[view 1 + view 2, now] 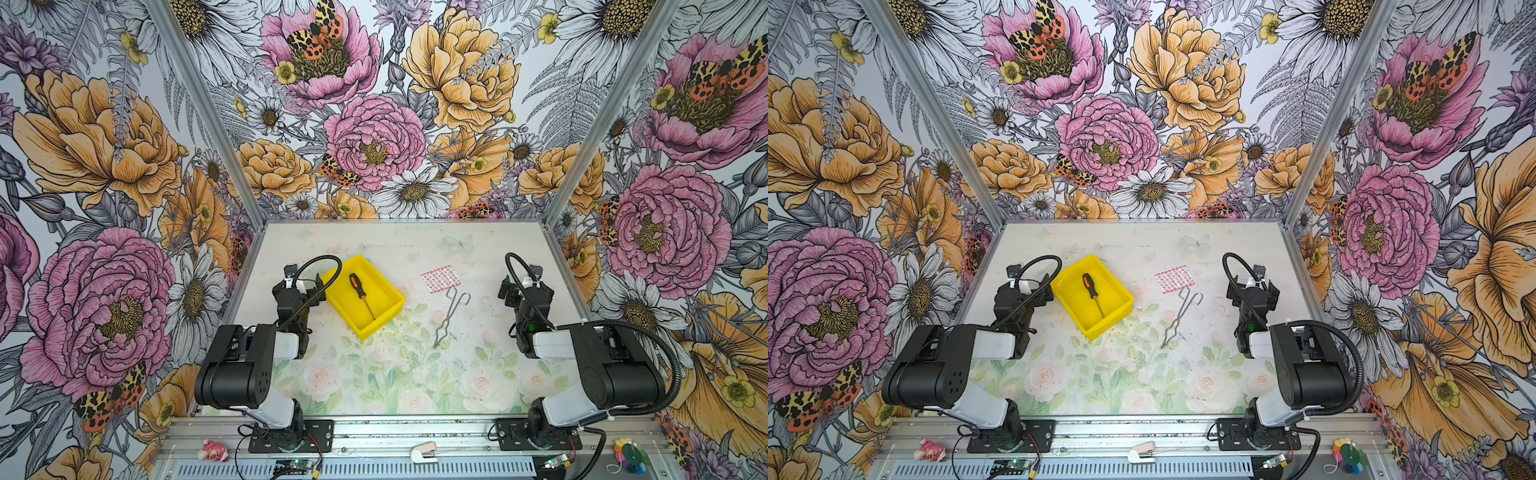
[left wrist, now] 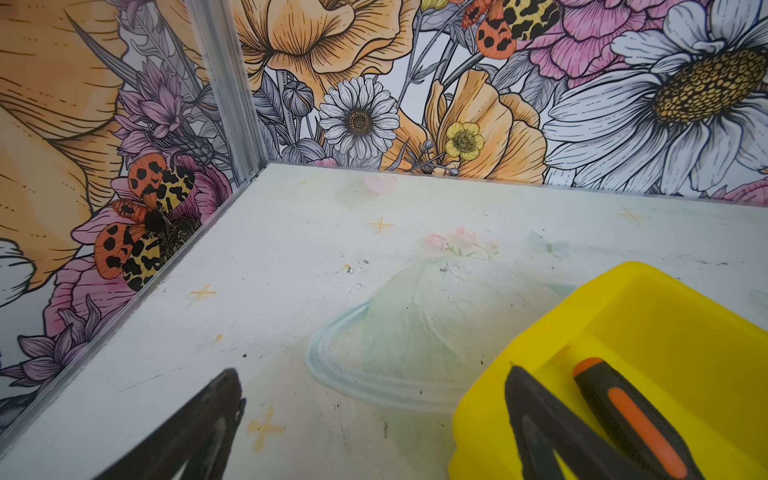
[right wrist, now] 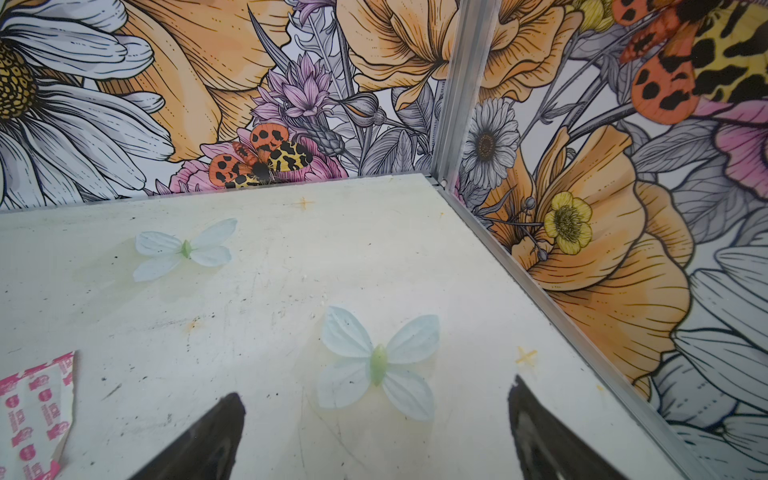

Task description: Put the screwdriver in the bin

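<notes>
Table (image 1: 415, 374): pale mat with a faded flower print, no lettering seen.

Bin (image 1: 384, 320): yellow, sits skewed on the mat. Its near corner lies under one finger (image 2: 540, 424) of the left gripper (image 2: 372, 372). No label or moulded mark visible on it.

Left gripper: fingers spread wide, grasping nothing. The other finger (image 2: 199, 432) hangs over bare mat, outside the bin.

Right gripper (image 3: 376, 390): fingers also apart and empty, over bare mat, well apart from the bin.

Pink-checked packet (image 3: 33, 415): flat on the mat, off to the side of the right gripper's fingers. It carries rows of pink printed badges with small text, too fine to read.

Wire tongs (image 1: 444, 326): lying flat just beside the packet, unmarked.

Screwdriver (image 1: 362, 296): lies flat on the bin floor, in both top views. Orange-and-black handle (image 2: 636, 424) toward the far end, shaft toward the near wall. It lies beyond the left gripper's bin-side finger, not between the fingers. No brand legible on the handle.
</notes>
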{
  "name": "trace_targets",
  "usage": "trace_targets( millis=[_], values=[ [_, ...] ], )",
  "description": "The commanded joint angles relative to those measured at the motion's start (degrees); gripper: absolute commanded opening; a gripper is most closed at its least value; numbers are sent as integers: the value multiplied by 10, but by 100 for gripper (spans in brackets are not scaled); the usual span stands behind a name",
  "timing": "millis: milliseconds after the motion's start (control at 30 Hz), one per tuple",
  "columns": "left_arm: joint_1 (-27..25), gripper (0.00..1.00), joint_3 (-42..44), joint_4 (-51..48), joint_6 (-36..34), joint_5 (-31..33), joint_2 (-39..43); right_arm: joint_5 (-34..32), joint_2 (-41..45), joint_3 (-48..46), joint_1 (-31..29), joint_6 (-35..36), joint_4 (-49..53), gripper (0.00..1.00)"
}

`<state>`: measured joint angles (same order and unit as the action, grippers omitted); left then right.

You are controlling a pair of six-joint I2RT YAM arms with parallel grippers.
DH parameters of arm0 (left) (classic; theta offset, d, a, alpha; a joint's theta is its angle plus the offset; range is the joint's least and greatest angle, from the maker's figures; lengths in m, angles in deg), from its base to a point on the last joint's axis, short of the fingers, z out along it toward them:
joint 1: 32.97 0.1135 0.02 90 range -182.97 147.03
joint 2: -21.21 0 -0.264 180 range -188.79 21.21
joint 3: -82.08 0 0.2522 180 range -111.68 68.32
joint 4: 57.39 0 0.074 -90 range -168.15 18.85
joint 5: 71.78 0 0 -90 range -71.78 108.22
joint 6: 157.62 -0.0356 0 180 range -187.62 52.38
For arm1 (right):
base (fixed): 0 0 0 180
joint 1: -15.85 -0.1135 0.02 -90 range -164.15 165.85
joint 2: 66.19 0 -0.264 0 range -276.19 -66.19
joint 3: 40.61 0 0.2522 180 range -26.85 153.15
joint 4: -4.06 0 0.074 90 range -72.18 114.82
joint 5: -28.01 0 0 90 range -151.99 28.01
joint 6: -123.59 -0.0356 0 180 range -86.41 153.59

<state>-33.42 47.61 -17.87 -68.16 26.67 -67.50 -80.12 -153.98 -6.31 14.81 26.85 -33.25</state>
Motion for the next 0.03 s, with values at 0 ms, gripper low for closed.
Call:
trace_targets(
  millis=[0],
  values=[
    [4,99,-10,2,-1,-15,-1,6,-1,6,2,1,-10,100]
  ],
)
